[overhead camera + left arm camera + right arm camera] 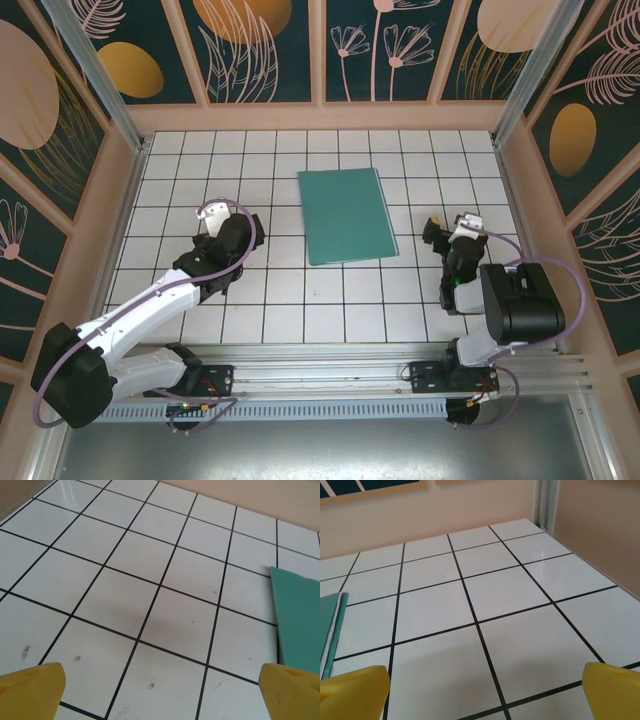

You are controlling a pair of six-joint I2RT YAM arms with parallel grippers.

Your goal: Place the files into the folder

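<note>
- Folder (pixel 347 215): dark green, shut and lying flat on the bench (pixel 330 310). It sits about midway between the left and right edges, nearer the far edge than the near one, and slightly askew to the tile lines.
- Files: along the folder's long side facing the right arm, the right wrist view shows a thin pale edge (pixel 335 622) between two green layers. This is judged to be paper lying inside the cover. The number of sheets cannot be told.
- Left pincer (pixel 222 230): spread wide, with nothing between its yellow fingertips (pixel 32 690). It stands high over bare tiles on the left of the folder, apart from it. The folder's far left corner shows at the right of its wrist view.
- Right pincer (pixel 447 232): spread wide and empty. It stands over bare tiles between the folder and the right edge of the bench, apart from the folder.
- Step in hand: judged to be the close of the task. The cover is down, both arms stand off, and neither holds anything.
- Next move: little is called for.
  - If a sheet proves to jut past the cover, one pincer should press the cover down while the other nudges the sheet inward.
  - Otherwise both arms need only draw back toward the near edge without brushing the folder.
- Risk: thin paper slides easily, so any contact with the cover may shift the contents.
</note>
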